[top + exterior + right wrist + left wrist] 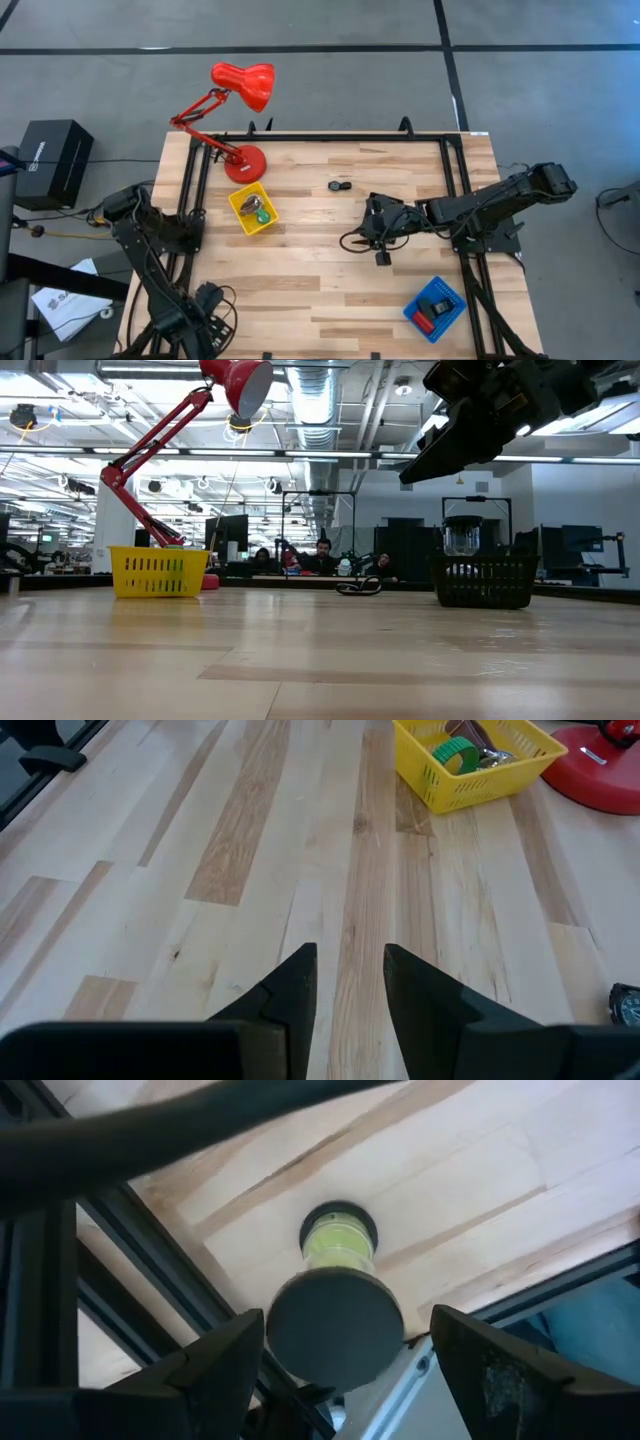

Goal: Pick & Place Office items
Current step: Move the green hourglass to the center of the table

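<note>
- The right tool (381,258) is hanging above the middle of the wooden bench (320,290), its two dark fingers (290,990) standing a narrow gap apart and gripping nothing (bare boards are showing between them in the right wrist view).
- The left tool (340,1370) is hanging above the bench's near left corner, beside the black frame rail, its jaws spread wide and empty.
- A yellow tray (252,209) is sitting on the left half of the bench, just in front of the red desk lamp (240,85), and is carrying a green piece (458,757) together with some silvery bits (492,758) and a dark brownish item that is too small to name.
- A small black disc-like item (341,185) is lying loose on the boards toward the far edge, apart from both tools.
- A blue tray (435,309) is lying at the near right and is holding a red block (425,322) beside a black block (436,306).
- In the low view a black basket-like tray (483,581) is standing on the right, while people are sitting in the room beyond the bench.
</note>
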